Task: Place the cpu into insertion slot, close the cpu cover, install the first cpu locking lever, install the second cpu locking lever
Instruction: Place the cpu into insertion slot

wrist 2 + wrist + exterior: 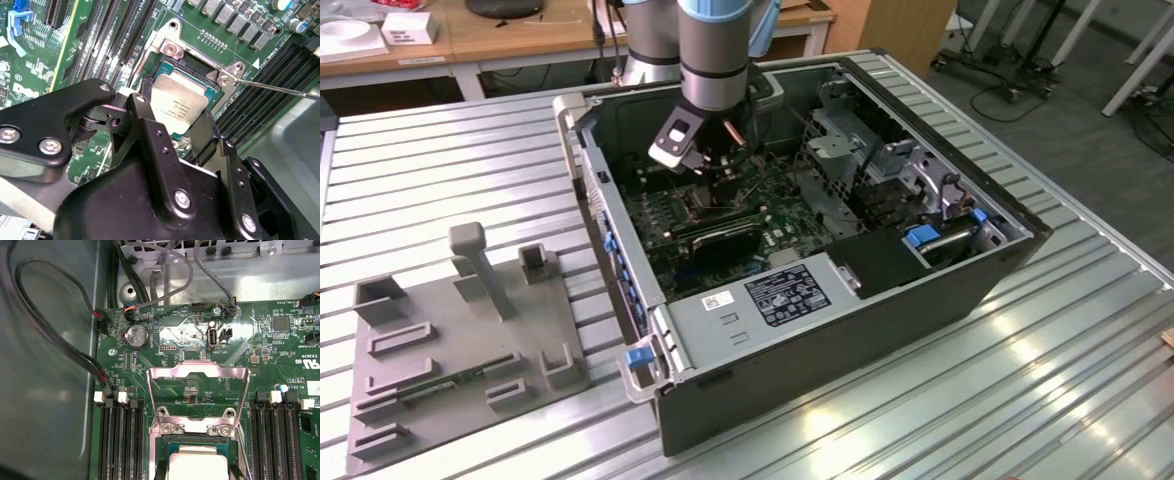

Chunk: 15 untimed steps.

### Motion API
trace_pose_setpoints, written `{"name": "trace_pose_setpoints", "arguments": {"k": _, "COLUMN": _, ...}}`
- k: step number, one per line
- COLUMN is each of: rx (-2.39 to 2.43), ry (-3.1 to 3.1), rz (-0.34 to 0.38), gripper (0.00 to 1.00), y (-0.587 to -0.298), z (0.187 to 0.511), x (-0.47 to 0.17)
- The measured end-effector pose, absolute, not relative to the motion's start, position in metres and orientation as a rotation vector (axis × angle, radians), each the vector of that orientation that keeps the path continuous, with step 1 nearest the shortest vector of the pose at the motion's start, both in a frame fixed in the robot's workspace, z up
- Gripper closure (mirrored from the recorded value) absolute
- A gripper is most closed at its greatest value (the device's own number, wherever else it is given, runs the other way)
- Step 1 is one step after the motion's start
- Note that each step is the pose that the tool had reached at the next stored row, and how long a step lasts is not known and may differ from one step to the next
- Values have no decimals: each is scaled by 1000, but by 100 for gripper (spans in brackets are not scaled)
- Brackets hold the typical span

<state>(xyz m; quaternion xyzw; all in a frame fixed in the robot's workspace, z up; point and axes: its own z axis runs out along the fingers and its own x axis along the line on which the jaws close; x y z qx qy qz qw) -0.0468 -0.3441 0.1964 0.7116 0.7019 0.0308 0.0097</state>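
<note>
Memory slots [107,45]: long black rows on the green board [35,75], just beside the slot.
Gripper [176,114]: down inside the case [854,330], over the board; its fingers [150,125] are narrow, pinching the cpu by two opposite edges.
Cpu [177,102]: held directly over the slot [195,64]; I cannot tell whether it is touching or just clear.
Handling: probably light, stiff and thin, with a smooth metal top. Likely fragile underneath, so edges are the place to grip.
Pointing: flat, printed face up. It is square, so has no long axis; its edges run roughly in line with the slot's rim.
Cover [199,371]: swung open, standing clear.
Rod [275,87]: a thin metal rod reaching away from the slot's corner.
</note>
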Motion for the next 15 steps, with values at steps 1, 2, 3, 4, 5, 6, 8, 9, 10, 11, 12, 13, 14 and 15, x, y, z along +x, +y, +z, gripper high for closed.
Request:
{"name": "trace_pose_setpoints", "arguments": {"k": 1, "rx": 2222, "ry": 2191, "rz": 96, "gripper": 46, "y": -344, "z": 196, "x": -47}}
{"name": "trace_pose_setpoints", "arguments": {"k": 2, "rx": 2222, "ry": 2191, "rz": 96, "gripper": 46, "y": -344, "z": 196, "x": -47}}
{"name": "trace_pose_setpoints", "arguments": {"k": 3, "rx": 2222, "ry": 2192, "rz": 96, "gripper": 46, "y": -344, "z": 196, "x": -47}}
{"name": "trace_pose_setpoints", "arguments": {"k": 4, "rx": 2222, "ry": 2192, "rz": 96, "gripper": 46, "y": -344, "z": 196, "x": -47}}
{"name": "trace_pose_setpoints", "arguments": {"k": 5, "rx": 2222, "ry": 2192, "rz": 96, "gripper": 46, "y": -344, "z": 195, "x": -47}}
{"name": "trace_pose_setpoints", "arguments": {"k": 6, "rx": 2222, "ry": 2192, "rz": 96, "gripper": 46, "y": -344, "z": 195, "x": -47}}
{"name": "trace_pose_setpoints", "arguments": {"k": 8, "rx": 2222, "ry": 2191, "rz": 96, "gripper": 46, "y": -344, "z": 195, "x": -47}}
{"name": "trace_pose_setpoints", "arguments": {"k": 9, "rx": 2222, "ry": 2192, "rz": 96, "gripper": 46, "y": -344, "z": 195, "x": -47}}
{"name": "trace_pose_setpoints", "arguments": {"k": 10, "rx": 2222, "ry": 2192, "rz": 96, "gripper": 46, "y": -344, "z": 194, "x": -47}}
{"name": "trace_pose_setpoints", "arguments": {"k": 11, "rx": 2222, "ry": 2191, "rz": 96, "gripper": 46, "y": -344, "z": 194, "x": -47}}
{"name": "trace_pose_setpoints", "arguments": {"k": 12, "rx": 2222, "ry": 2191, "rz": 96, "gripper": 46, "y": -344, "z": 194, "x": -47}}
{"name": "trace_pose_setpoints", "arguments": {"k": 13, "rx": 2222, "ry": 2191, "rz": 96, "gripper": 46, "y": -344, "z": 194, "x": -47}}
{"name": "trace_pose_setpoints", "arguments": {"k": 14, "rx": 2222, "ry": 2191, "rz": 96, "gripper": 46, "y": -344, "z": 194, "x": -47}}
{"name": "trace_pose_setpoints", "arguments": {"k": 15, "rx": 2222, "ry": 2191, "rz": 96, "gripper": 46, "y": -344, "z": 194, "x": -47}}
